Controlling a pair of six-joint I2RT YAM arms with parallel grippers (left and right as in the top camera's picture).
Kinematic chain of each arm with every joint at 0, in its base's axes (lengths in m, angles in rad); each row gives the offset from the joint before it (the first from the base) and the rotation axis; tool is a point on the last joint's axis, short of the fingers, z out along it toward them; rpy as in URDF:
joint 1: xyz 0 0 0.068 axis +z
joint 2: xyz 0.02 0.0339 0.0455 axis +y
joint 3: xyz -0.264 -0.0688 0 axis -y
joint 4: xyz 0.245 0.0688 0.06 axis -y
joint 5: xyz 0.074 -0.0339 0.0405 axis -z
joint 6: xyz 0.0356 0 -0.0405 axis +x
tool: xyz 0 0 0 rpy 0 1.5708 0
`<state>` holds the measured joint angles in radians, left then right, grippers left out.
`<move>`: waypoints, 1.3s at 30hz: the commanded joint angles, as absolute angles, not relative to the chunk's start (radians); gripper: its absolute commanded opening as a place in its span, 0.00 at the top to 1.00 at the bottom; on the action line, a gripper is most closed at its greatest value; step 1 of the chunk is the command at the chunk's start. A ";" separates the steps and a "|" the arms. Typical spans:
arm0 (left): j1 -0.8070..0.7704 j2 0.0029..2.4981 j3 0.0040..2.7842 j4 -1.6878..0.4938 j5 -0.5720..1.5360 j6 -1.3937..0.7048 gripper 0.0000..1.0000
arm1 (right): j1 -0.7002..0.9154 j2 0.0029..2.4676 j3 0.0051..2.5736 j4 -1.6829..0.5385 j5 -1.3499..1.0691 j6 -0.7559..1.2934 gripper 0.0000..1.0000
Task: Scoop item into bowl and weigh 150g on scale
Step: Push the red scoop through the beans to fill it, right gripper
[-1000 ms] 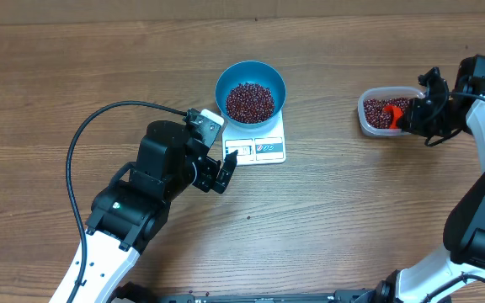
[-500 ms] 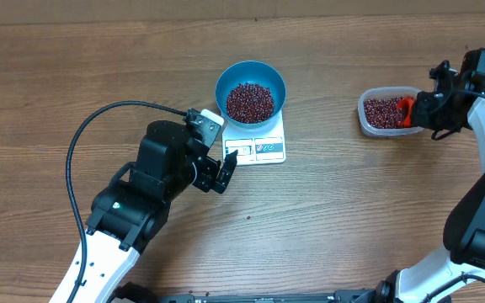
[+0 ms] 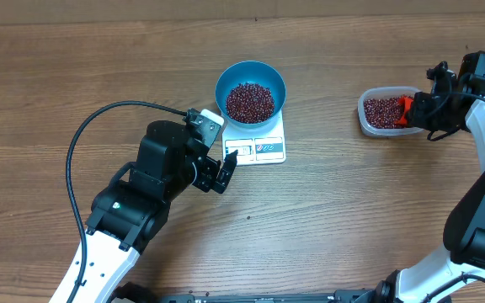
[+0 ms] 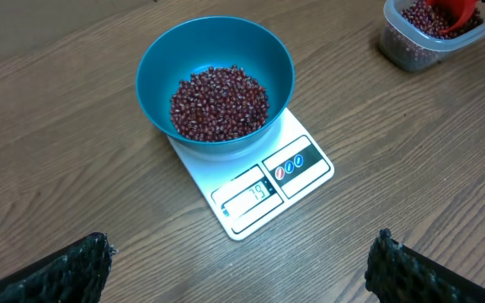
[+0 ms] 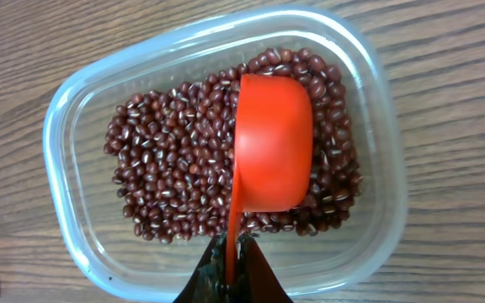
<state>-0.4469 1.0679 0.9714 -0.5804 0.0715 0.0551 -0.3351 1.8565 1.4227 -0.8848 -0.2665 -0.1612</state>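
A blue bowl [image 3: 251, 91] [image 4: 215, 84] stands on the white scale [image 3: 259, 149] [image 4: 263, 187] and holds a pile of dark red beans [image 3: 250, 102] [image 4: 219, 103]. My left gripper [image 3: 223, 171] [image 4: 241, 269] hangs open over bare wood in front of the scale, nothing between its fingers. At the right, my right gripper [image 3: 417, 113] [image 5: 233, 263] is shut on the handle of an orange-red scoop [image 3: 406, 109] [image 5: 272, 153]. The scoop lies on its side over the beans [image 5: 183, 177] in a clear tub [image 3: 383, 111] [image 5: 74, 181].
A black cable [image 3: 99, 126] loops over the table left of the left arm. In the left wrist view the clear tub [image 4: 428, 38] sits at the top right corner. Bare wood lies between the scale and the tub.
The right gripper has swung the scoop from the tub's middle to its right side. The left arm, bowl and scale have not moved.
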 commanded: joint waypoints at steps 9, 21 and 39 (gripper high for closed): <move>-0.445 1.073 0.992 -0.580 0.078 0.045 0.01 | -0.306 1.860 1.379 -0.893 -0.310 -0.165 0.96; -0.445 1.073 0.992 -0.580 0.078 0.045 0.00 | -0.300 1.860 1.379 -0.918 -0.406 -0.218 0.96; -0.445 1.074 0.992 -0.580 0.078 0.045 0.00 | -0.300 1.860 1.334 -0.872 -0.507 -0.258 0.96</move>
